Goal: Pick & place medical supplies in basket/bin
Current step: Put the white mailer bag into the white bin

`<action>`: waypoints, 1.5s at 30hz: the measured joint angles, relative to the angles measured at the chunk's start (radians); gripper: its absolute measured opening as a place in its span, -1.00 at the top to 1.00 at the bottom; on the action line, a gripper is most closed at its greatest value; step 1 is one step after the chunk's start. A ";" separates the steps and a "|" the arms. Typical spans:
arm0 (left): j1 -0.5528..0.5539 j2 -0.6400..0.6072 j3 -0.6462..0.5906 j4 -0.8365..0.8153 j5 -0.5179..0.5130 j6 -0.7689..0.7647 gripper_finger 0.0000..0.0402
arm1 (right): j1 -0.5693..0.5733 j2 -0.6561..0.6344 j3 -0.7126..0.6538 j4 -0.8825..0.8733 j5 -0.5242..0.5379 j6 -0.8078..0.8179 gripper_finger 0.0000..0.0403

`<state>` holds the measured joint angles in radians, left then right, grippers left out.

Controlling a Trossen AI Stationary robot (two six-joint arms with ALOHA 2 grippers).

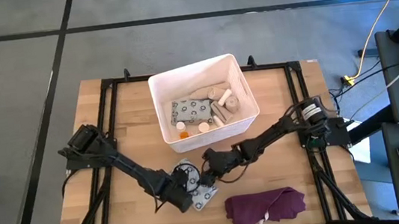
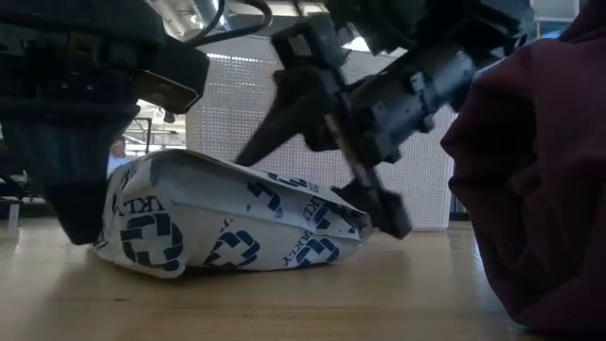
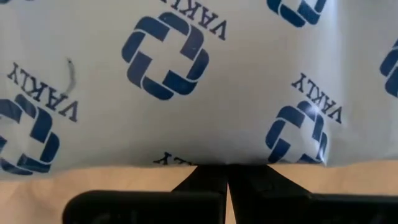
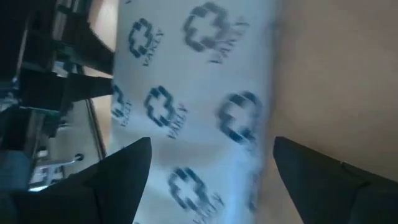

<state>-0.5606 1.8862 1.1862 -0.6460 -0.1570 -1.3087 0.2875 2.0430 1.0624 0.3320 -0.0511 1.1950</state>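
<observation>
Most of this run looks done from where I'm sitting: the white tub (image 1: 201, 97) at the far middle of the table (image 1: 113, 148) already holds a patterned packet, a few beige rolls and tubes, and something orange that I'd guess is the pill bottle. As far as I can see, what's left out is one more patterned packet (image 1: 200, 192) lying close to the near edge of the table, about mid-width, just beside the purple cloth (image 1: 264, 207) bunched at the near right. The cloth isn't part of the job, so I'm leaving it be. Both arms are down on that last packet. The left gripper (image 3: 226, 177) has its fingers pressed fully together with the tips right at the packet's edge; it looks like it could be pinching the edge, but I can't say for sure it has hold of anything. The right gripper (image 4: 211, 180) is spread wide, though not all the way, one finger on each side of the packet's width, so the packet sits between its fingers but isn't clamped. In the low view the packet is puffy and resting on the wood, not lifted. So I'd call it one item short of finished, with the grab on it not made yet.
</observation>
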 joint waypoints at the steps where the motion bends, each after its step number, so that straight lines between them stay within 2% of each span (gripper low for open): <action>1: 0.001 0.000 0.000 0.000 -0.001 0.006 0.99 | 0.000 0.016 0.012 0.011 -0.011 0.001 -0.68; 6: 0.014 0.000 0.000 0.001 0.038 0.035 0.99 | -0.002 0.082 0.067 0.035 -0.056 0.000 -0.68; 11: 0.017 0.001 0.000 -0.003 0.061 0.064 0.99 | -0.005 0.095 0.102 0.046 -0.075 -0.031 -0.69; 15: 0.015 0.033 0.002 -0.012 0.071 0.065 0.99 | -0.021 0.100 0.119 0.074 -0.171 -0.066 -0.69; 18: 0.015 0.059 0.006 -0.019 0.077 0.066 0.99 | -0.021 0.102 0.125 0.073 -0.200 -0.077 -0.69; 22: 0.016 0.072 0.008 -0.024 0.073 0.066 0.99 | -0.022 0.101 0.124 0.061 -0.201 -0.073 -0.69; 27: 0.025 0.072 0.007 -0.022 0.108 0.092 0.99 | -0.015 0.097 0.154 -0.088 -0.194 -0.095 -0.68; 35: 0.028 0.068 0.005 -0.027 0.103 0.103 0.99 | -0.012 0.099 0.155 -0.057 -0.249 -0.132 -0.68; 45: 0.057 0.066 0.003 -0.009 0.104 0.101 0.99 | -0.012 0.100 0.156 -0.022 -0.261 -0.150 -0.69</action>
<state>-0.5037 1.9526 1.1887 -0.6546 -0.0526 -1.2078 0.2756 2.1433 1.2182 0.3098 -0.3120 1.0454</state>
